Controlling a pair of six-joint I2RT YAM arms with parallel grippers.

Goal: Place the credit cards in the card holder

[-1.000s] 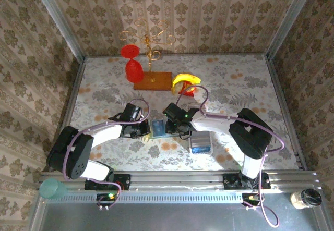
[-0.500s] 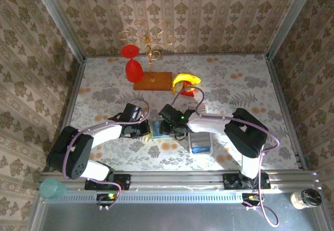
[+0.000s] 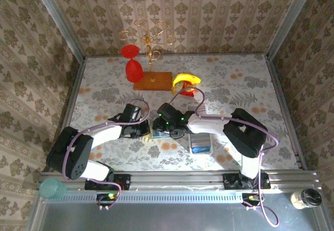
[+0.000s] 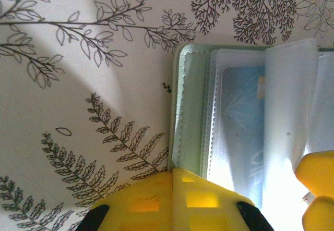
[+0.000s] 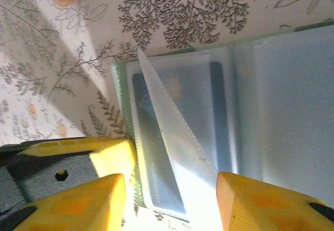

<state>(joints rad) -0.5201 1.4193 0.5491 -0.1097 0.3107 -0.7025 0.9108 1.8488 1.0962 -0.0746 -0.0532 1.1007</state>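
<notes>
The sage-green card holder (image 4: 190, 111) lies open on the patterned table, its clear sleeves fanned out. A blue credit card (image 4: 242, 116) sits inside one sleeve. My left gripper (image 4: 172, 172) is shut, its yellow tips pressed on the holder's left edge (image 3: 155, 132). My right gripper (image 5: 172, 189) is open above the holder (image 5: 119, 100), one loose clear sleeve standing between its fingers without being pinched. Under that sleeve the blue card (image 5: 156, 158) shows. In the top view both grippers meet mid-table, left (image 3: 143, 130) and right (image 3: 166, 129).
A long white tray (image 3: 201, 143) lies just right of the holder. Farther back stand a red wine glass (image 3: 134, 67), a wooden stand with a gold rack (image 3: 152, 80) and a banana (image 3: 187, 79). Papered walls close three sides.
My right gripper has slid left over the open card holder and now covers more of it. The left gripper has stayed in place, shut.
</notes>
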